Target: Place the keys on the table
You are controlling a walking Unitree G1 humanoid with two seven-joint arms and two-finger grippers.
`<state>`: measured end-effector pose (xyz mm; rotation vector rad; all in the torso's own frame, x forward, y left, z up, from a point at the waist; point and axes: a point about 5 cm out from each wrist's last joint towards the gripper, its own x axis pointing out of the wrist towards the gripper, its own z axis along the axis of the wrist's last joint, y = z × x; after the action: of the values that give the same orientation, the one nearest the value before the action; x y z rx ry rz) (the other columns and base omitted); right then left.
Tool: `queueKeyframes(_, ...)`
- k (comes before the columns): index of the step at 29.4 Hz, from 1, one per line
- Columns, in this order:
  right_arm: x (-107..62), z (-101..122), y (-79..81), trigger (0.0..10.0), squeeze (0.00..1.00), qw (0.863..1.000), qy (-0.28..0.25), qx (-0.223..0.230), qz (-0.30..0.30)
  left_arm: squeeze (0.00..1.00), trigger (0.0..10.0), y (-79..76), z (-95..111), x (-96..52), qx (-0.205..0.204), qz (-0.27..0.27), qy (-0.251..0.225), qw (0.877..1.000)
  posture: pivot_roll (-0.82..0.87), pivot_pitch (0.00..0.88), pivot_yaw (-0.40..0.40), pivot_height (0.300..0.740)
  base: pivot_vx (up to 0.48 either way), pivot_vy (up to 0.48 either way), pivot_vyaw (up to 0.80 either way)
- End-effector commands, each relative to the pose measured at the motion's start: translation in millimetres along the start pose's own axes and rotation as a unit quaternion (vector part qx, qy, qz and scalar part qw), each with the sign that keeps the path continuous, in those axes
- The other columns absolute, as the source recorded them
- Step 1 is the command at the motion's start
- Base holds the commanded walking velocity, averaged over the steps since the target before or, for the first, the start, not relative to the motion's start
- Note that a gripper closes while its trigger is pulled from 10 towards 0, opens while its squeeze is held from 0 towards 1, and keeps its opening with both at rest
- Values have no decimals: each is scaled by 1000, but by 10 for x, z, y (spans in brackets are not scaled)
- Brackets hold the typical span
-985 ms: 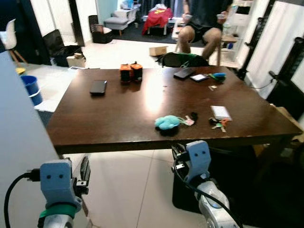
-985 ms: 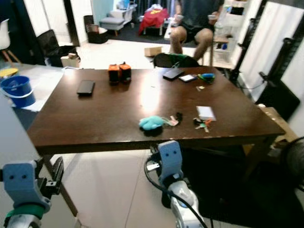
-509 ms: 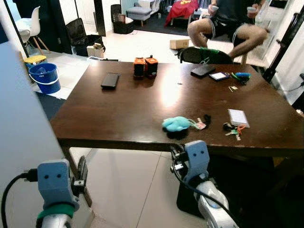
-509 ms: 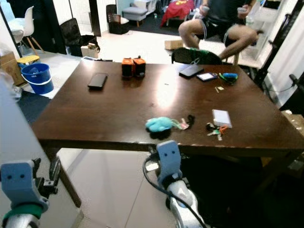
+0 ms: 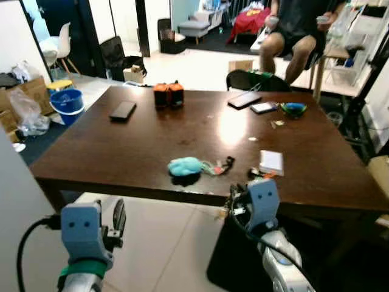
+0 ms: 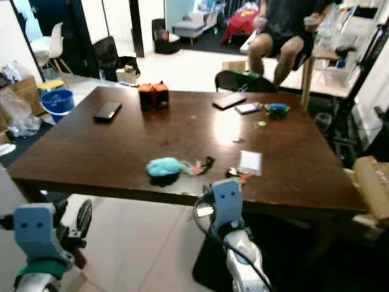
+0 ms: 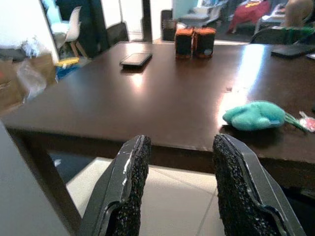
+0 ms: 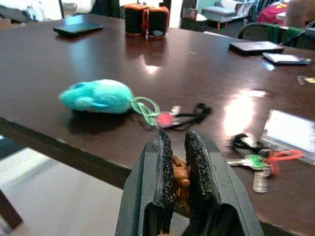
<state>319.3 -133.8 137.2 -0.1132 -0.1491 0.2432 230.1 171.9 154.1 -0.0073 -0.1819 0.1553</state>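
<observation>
We hold the keys (image 8: 179,179) pinched between the closed fingers (image 8: 165,162) of our right gripper (image 8: 178,147); only a small orange-brown bit of them shows in the slot between the pads. The gripper hangs just below and in front of the near edge of the counter (image 5: 121,146), so the keys are not yet over the top.

To do this step well, we judge that we must lift the gripper above the edge, carry it forward toward 12 o'clock, lower it close to the wood, and only then part the fingers, so the keys drop a short way and do not slide off the rim.

The landing spot wants care. At about 11 o'clock from the gripper lies a teal plush (image 8: 96,96) with a green loop and pink tag; at 1 o'clock lies another set of keys (image 8: 256,160) beside a white card (image 8: 290,129). The bare wood between them is the place we would aim for.

Farther off sit a phone (image 5: 123,110) and two orange cans (image 5: 168,94).

Our left gripper (image 7: 179,187) hangs idle below the edge, fingers spread apart and empty. A person (image 5: 298,24) sits beyond the far side.
</observation>
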Motion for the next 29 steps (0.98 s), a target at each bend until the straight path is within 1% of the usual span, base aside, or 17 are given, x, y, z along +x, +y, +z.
queueKeyframes(1,8,-37,57,10000,0,1000,7,5,11,0,10000,35,-32,-21,4,7,11,1000,-125,46,90,740,0,-454,0)
queueKeyframes(4,8,-33,46,10000,0,1000,6,5,9,0,10000,38,-28,-32,4,7,10,1000,-125,46,90,740,0,-450,0)
queueKeyframes(7,6,-31,40,10000,0,1000,6,5,5,0,10000,52,-34,-28,-2,11,8,1000,-137,36,95,740,0,0,0)
queueKeyframes(8,4,-28,35,10000,0,1000,5,4,3,0,10000,59,-39,-18,-14,15,11,1000,-145,35,101,740,0,0,0)
queueKeyframes(9,4,-28,35,10000,0,1000,5,4,3,0,10000,59,-39,-18,-14,15,11,1000,-145,35,101,740,0,0,0)
queueKeyframes(11,0,-23,12,10000,0,1000,4,3,-3,0,10000,49,-34,5,-36,15,13,999,-147,33,104,740,0,459,0)
queueKeyframes(15,-9,-28,-31,10000,0,1000,6,2,-10,0,10000,27,-3,29,-40,7,6,999,-147,37,108,740,0,480,0)
queueKeyframes(22,-11,-33,-36,10000,0,1000,7,2,-10,0,10000,37,21,23,-42,7,1,999,-143,42,104,740,0,480,0)
queueKeyframes(24,-8,-33,-32,10000,0,1000,7,1,-8,0,10000,47,31,3,-28,5,-3,1000,-137,43,100,740,0,0,0)
queueKeyframes(29,-3,-24,-26,10000,0,1000,5,2,-8,0,10000,41,7,-22,-36,2,9,999,-139,43,101,740,0,0,0)
